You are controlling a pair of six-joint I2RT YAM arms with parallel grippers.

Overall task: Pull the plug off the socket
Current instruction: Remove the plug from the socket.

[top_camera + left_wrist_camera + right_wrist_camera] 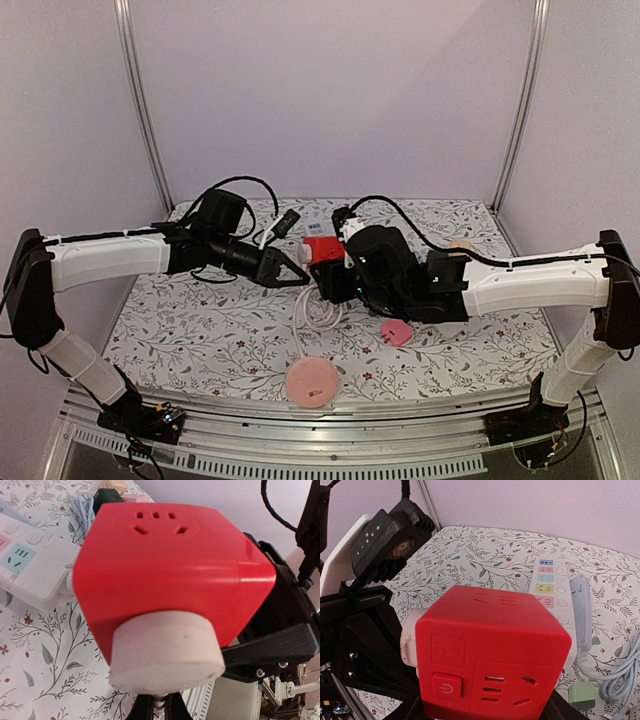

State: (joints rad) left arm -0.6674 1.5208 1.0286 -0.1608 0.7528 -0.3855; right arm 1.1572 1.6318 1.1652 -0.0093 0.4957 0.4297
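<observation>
The red cube socket (322, 250) hangs above the table between both arms. A round white plug (165, 652) sits in its side face, pressed flush against the red. My left gripper (298, 275) reaches in from the left; in the left wrist view it (159, 709) is shut on the plug's ribbed cord neck just behind the plug body. My right gripper (338, 278) is shut on the cube, its fingers (407, 711) clamping the lower sides. The right wrist view shows the cube (495, 650) with the plug (409, 640) at its left.
A white power strip (551, 587) with coloured outlets lies behind the cube; it also shows in the left wrist view (25, 565). A white cord (318, 310) loops down to a pink disc (312, 381). A small pink piece (397, 331), a green plug (582, 695) and a black adapter (285, 222) lie nearby.
</observation>
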